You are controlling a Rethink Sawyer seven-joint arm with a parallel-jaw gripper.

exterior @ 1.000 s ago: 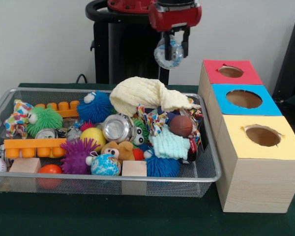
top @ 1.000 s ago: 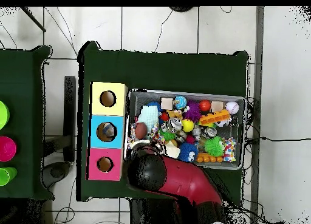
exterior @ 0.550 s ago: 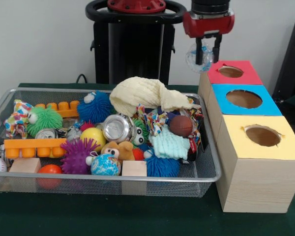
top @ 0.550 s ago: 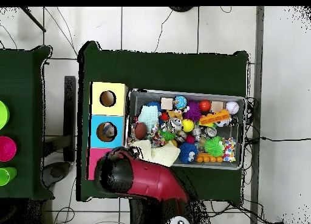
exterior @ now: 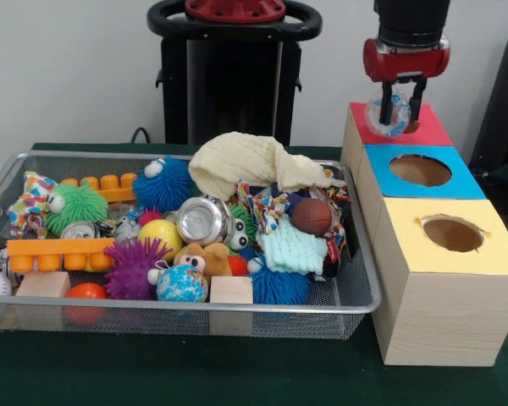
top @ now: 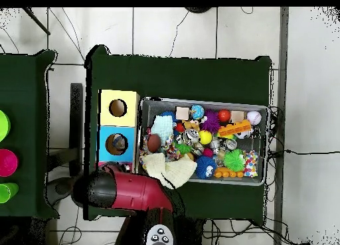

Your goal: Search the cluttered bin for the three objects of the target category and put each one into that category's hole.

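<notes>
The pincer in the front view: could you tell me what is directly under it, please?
The pincer holds a clear ball just above the red box. The box's hole can only partly be seen; pincer and ball cover the rest. In the overhead view the arm hides that box.

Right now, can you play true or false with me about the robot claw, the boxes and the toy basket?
1. The claw is holding a clear ball. True.
2. The claw hangs over the yellow box. False: it is over the red box, at the far end of the row.
3. The blue box sits between the red box and the yellow box. True.
4. The toy basket is empty. False: it is packed with balls, blocks, cloths and fuzzy toys.
5. A pale yellow cloth lies on top of the pile. True.
</notes>
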